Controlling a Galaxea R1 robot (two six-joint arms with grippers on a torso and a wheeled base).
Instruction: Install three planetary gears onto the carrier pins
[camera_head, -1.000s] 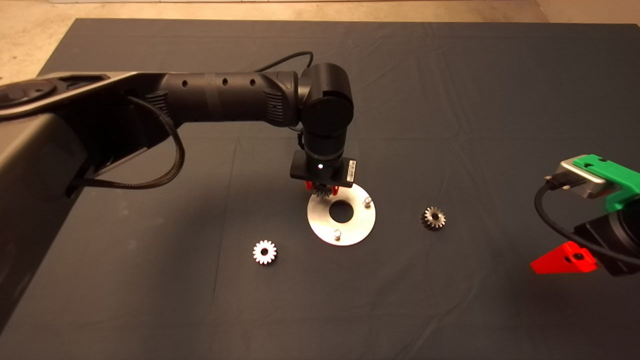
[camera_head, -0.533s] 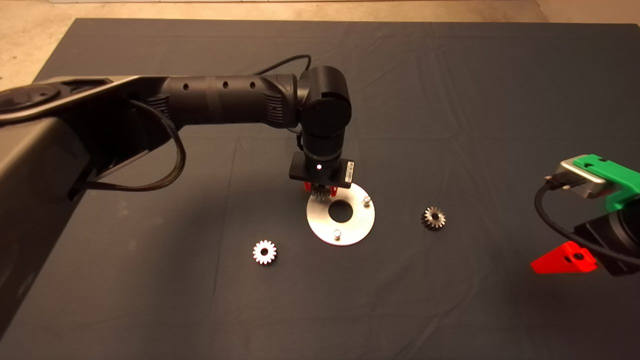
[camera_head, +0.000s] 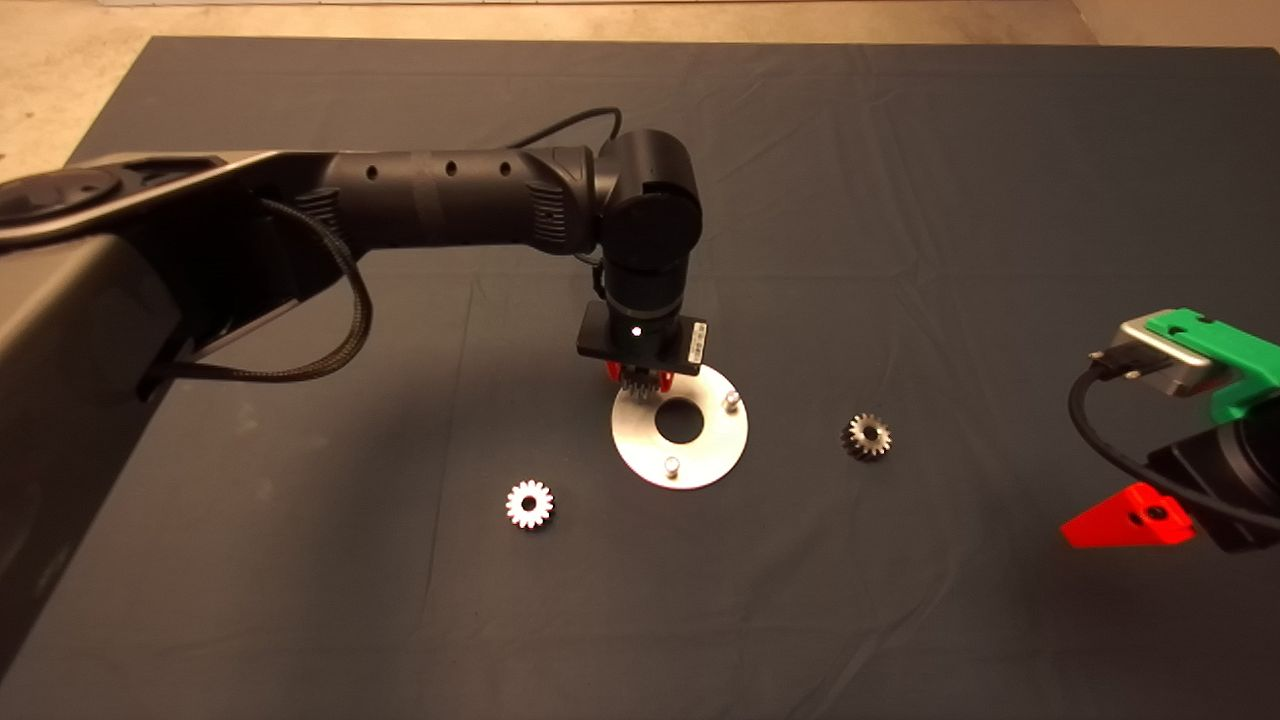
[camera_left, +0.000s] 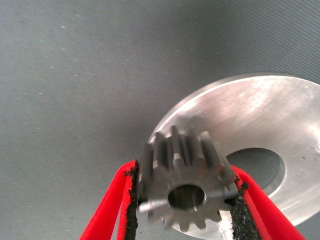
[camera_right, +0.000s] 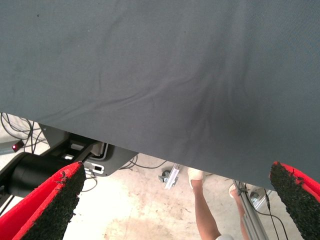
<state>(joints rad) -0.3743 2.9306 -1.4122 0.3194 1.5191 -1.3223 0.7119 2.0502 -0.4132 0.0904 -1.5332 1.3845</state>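
My left gripper hangs over the far-left rim of the silver disc, shut on one planetary gear. In the left wrist view the gear sits between the red fingers, its centre hole facing the camera, just above the disc. Two carrier pins stand bare on the disc; the third is hidden under the gripper. A bright gear lies on the mat left of the disc and a darker gear right of it. My right gripper waits at the right edge, open.
The dark mat covers the table, with bare floor beyond its far edge. The right wrist view shows the mat's edge, cables, and a person's legs on the floor beyond.
The left gripper with its gear has edged slightly left over the disc's rim. The loose gears and the right arm have not moved.
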